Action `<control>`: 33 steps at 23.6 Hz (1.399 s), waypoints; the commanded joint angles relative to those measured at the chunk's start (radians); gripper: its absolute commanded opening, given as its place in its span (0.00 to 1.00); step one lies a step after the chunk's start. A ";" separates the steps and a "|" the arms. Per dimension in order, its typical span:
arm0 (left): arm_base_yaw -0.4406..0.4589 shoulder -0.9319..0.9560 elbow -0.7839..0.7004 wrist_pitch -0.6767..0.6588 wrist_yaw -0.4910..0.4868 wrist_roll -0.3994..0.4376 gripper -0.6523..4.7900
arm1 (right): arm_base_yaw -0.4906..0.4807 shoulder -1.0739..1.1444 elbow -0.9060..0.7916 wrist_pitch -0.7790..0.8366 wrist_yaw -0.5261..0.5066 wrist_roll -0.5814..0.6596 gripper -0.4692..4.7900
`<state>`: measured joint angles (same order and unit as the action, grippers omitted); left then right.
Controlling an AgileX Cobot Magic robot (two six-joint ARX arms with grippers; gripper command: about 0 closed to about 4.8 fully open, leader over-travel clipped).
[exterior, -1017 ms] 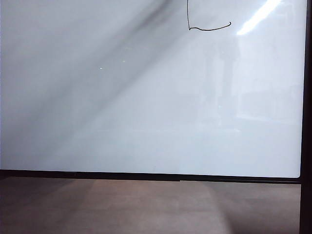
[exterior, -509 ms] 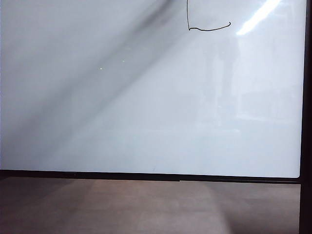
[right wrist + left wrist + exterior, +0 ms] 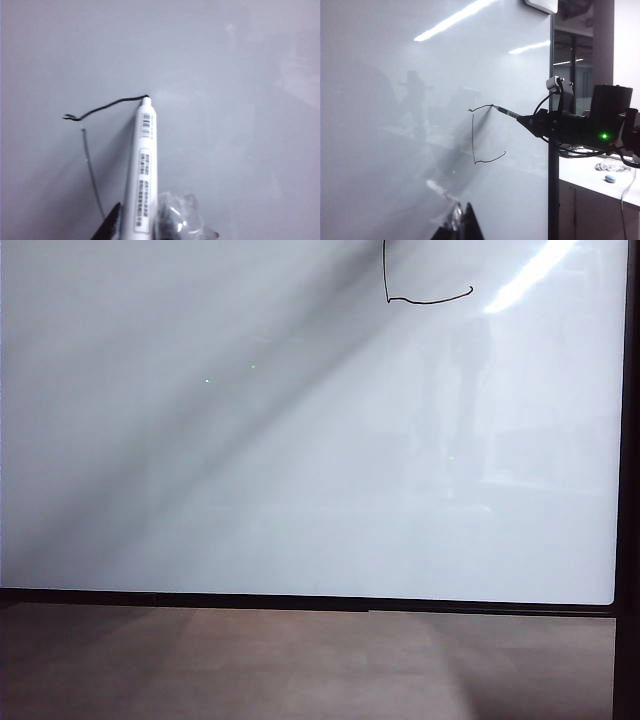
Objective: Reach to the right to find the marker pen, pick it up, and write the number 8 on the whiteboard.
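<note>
The whiteboard (image 3: 300, 460) fills the exterior view, with thin black strokes of the number 8 (image 3: 420, 298) at its top edge; neither gripper shows there. In the right wrist view my right gripper (image 3: 137, 222) is shut on the white marker pen (image 3: 142, 170), whose tip rests on the board at the end of a curved black line (image 3: 105, 106). The left wrist view shows the pen (image 3: 506, 112) held out from the right gripper (image 3: 532, 121), touching the top of an open boxy outline (image 3: 473, 142). My left gripper (image 3: 462, 222) hangs shut and empty away from the drawing.
A black frame (image 3: 300, 600) runs along the board's lower edge, with a brown surface (image 3: 300, 670) below and a dark post (image 3: 630, 440) on the right. Beyond the board, the left wrist view shows a white counter (image 3: 585, 175) with a small blue object (image 3: 610, 178).
The dark shadow streak across the upper part of the board has shifted to the right. The strokes visible at the top edge look the same.
</note>
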<state>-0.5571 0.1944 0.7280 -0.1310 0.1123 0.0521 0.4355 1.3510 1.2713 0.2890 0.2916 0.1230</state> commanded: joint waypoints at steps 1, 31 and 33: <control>0.000 0.002 0.007 0.013 0.004 0.000 0.11 | -0.030 -0.008 -0.023 0.003 0.026 0.011 0.08; 0.000 0.002 0.007 0.012 0.004 0.000 0.11 | 0.021 -0.076 -0.259 0.108 -0.051 0.108 0.08; 0.000 0.002 0.007 0.011 0.004 0.000 0.11 | 0.046 -0.047 -0.222 0.111 -0.067 0.105 0.08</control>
<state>-0.5571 0.1947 0.7280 -0.1310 0.1123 0.0521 0.4725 1.2961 1.0294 0.3832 0.2405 0.2279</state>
